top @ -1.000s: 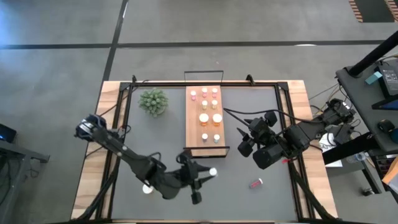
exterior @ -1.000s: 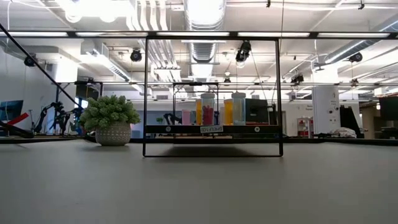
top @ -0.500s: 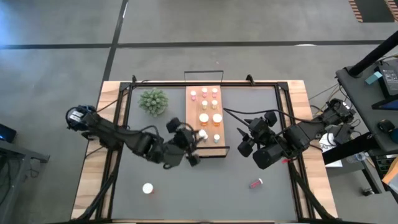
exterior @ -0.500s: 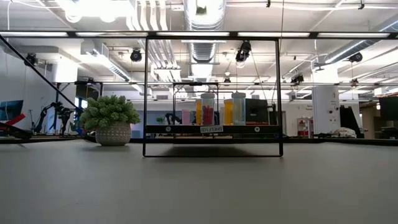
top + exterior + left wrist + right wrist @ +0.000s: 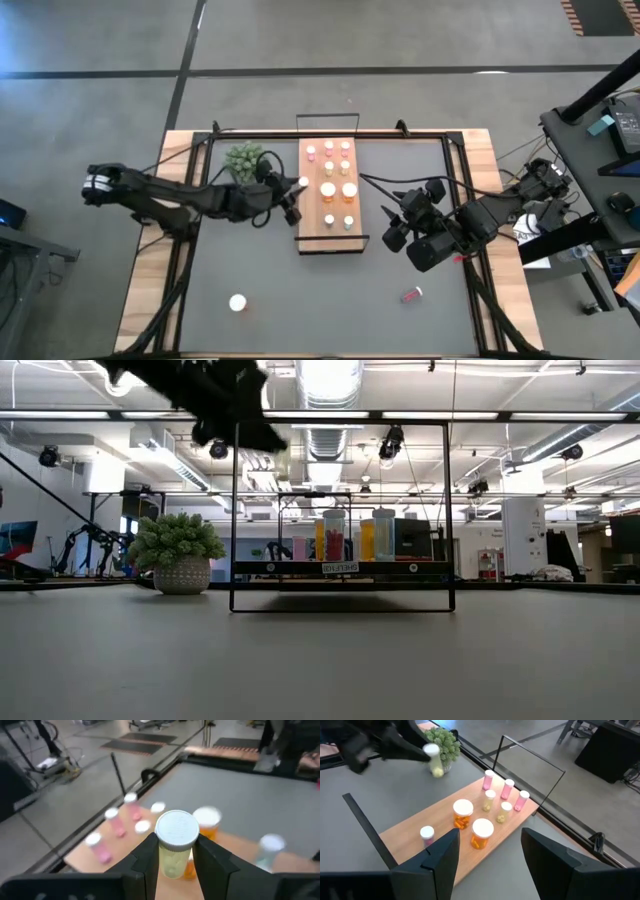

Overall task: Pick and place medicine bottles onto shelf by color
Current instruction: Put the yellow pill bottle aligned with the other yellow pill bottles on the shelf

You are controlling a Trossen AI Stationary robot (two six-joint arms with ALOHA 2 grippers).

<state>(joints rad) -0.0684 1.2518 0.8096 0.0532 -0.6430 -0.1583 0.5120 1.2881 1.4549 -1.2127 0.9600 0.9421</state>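
The left hand (image 5: 292,190) gripped a white-capped bottle with a pale yellow body (image 5: 174,842) between nearly closed fingers, raised above the shelf's (image 5: 310,225) left edge, beside the plant (image 5: 244,158). The right hand (image 5: 392,226) waited partly open and empty, just right of the shelf.

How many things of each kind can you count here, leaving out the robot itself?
Bottles on the shelf: 9
Bottle in the left claw: 1
Bottles loose on the table: 2
Plant: 1
Shelf: 1
Total: 14
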